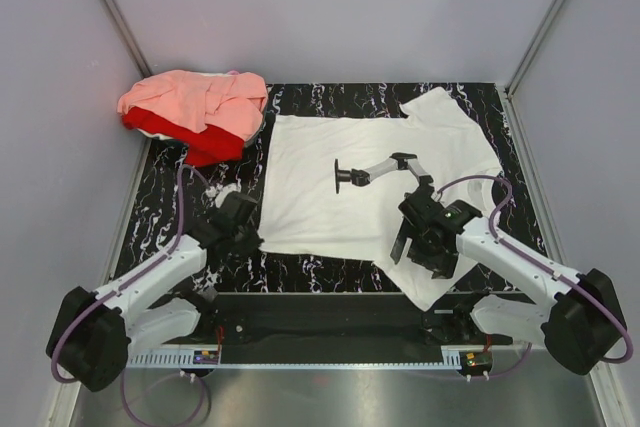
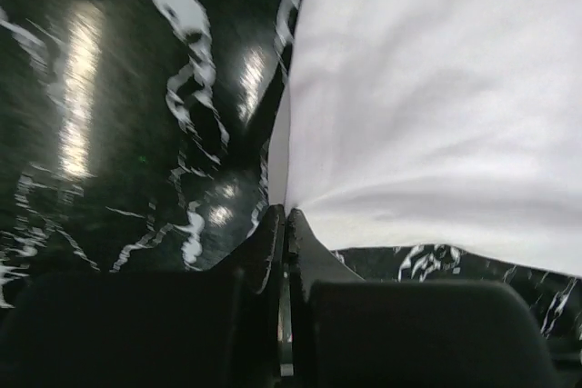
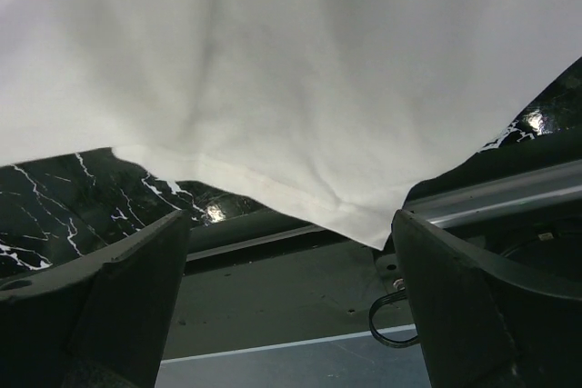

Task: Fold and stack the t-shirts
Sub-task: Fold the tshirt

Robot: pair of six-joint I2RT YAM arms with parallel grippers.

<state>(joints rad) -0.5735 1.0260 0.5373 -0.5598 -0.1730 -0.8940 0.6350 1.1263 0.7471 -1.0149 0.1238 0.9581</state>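
The white t-shirt (image 1: 310,187) lies spread on the black marbled table (image 1: 165,197), its black graphic print (image 1: 372,171) facing up. My left gripper (image 1: 243,225) sits at the shirt's near left corner. In the left wrist view the jaws (image 2: 286,215) are shut, with the white cloth's edge (image 2: 436,88) pinched at their tips. My right gripper (image 1: 418,254) is open over the shirt's near right corner. In the right wrist view the white hem (image 3: 300,61) hangs between the spread fingers (image 3: 289,224), untouched. The salmon-pink t-shirt (image 1: 195,99) lies crumpled on the red t-shirt (image 1: 205,145) at the back left.
Grey walls close in the table on three sides. A dark rail (image 1: 330,312) runs along the table's near edge between the arm bases. A cable loop (image 3: 386,324) hangs by the rail under the right gripper.
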